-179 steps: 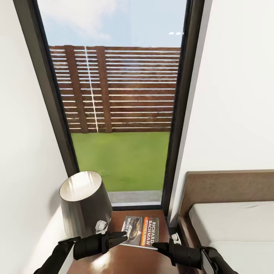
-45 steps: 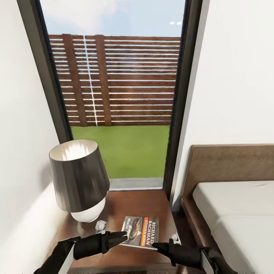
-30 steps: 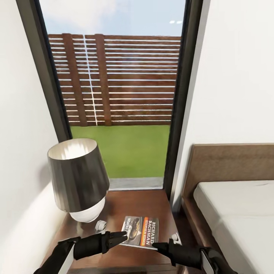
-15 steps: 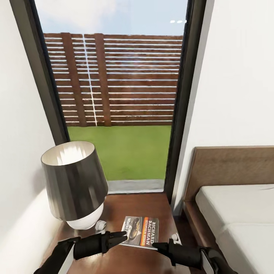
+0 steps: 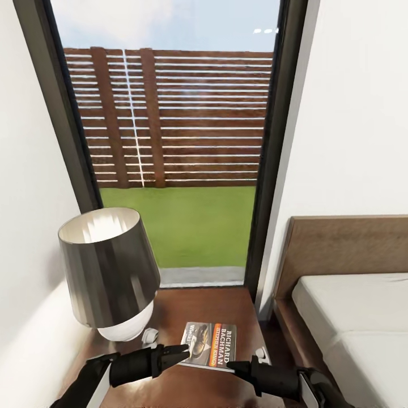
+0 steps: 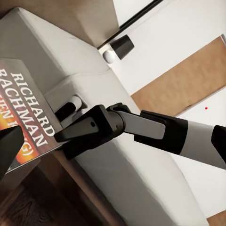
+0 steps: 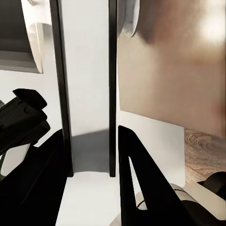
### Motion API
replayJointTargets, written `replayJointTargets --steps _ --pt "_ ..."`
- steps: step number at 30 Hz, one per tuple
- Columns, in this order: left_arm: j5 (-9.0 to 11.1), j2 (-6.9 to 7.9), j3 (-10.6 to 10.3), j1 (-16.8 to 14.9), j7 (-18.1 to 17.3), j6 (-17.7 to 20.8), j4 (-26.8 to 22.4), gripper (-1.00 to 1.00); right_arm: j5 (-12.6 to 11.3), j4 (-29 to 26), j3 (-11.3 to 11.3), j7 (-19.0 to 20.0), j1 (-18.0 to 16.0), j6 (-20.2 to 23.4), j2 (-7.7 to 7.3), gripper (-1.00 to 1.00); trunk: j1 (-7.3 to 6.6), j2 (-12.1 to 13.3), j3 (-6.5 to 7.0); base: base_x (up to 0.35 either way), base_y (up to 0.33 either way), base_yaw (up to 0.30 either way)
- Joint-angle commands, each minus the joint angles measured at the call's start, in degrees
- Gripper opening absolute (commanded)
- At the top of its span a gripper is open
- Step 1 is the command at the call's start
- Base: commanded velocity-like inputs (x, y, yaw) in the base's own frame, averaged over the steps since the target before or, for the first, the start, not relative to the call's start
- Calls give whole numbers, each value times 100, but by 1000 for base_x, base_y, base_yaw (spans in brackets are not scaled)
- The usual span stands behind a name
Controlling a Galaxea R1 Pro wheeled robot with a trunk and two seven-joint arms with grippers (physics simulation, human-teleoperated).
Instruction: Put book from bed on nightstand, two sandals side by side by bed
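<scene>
Head view first: the book (image 5: 209,344) is held flat between both grippers, just above the nightstand (image 5: 198,306), which I'll use as the anchor. The left gripper (image 5: 180,352) pinches the book's near-left corner, and the right gripper (image 5: 238,367) has its near-right edge. The lamp (image 5: 107,272) stands on the nightstand's left half, just beside the book. The bed (image 5: 351,317) sits right of the nightstand, and the glass door (image 5: 181,141) is behind it. No sandals around here.

Left wrist view: the cover lettering on the book (image 6: 28,113) runs right up to the camera, and the right gripper (image 6: 70,136) looks narrowed onto the book's edge, with the bed (image 6: 94,70) behind it.

Right wrist view: its dark fingers (image 7: 136,188) straddle a thin white sheet, the book (image 7: 89,141) edge-on as far as I can tell, so closed onto it. The left gripper (image 7: 21,117) shows across from it, near the lamp (image 7: 19,37).

Risk, I'd guess: the book doesn't look fully down yet. If one side lets go first it could pivot, skid into the lamp base, or slip off the nightstand's front edge.
</scene>
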Motion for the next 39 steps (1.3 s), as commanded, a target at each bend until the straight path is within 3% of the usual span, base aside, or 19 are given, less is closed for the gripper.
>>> replayJointTargets --steps 1,9,14,24,30,39 --pt "19 2 -4 -8 -12 60 0 100 9 -2 -28 22 -4 55 3 -100 22 -44 -24 0 0 0" --pt "19 2 -4 -5 -7 60 0 100 9 -2 -28 22 -4 55 3 -100 22 -44 -24 0 0 0" --pt "19 2 -4 -4 -4 60 0 100 9 -2 -28 22 -4 55 3 -100 131 -245 -114 0 0 0" --pt "19 2 -4 -4 -12 60 0 100 9 -2 -28 22 -4 55 3 -100 131 -245 -114 0 0 0" --pt "19 2 -4 -3 -12 60 0 100 9 -4 -28 22 -4 55 3 -100 263 -485 -221 0 0 0" --pt "19 2 -4 -3 -12 60 0 100 9 -2 -28 22 -4 55 3 -100 263 -485 -221 0 0 0"
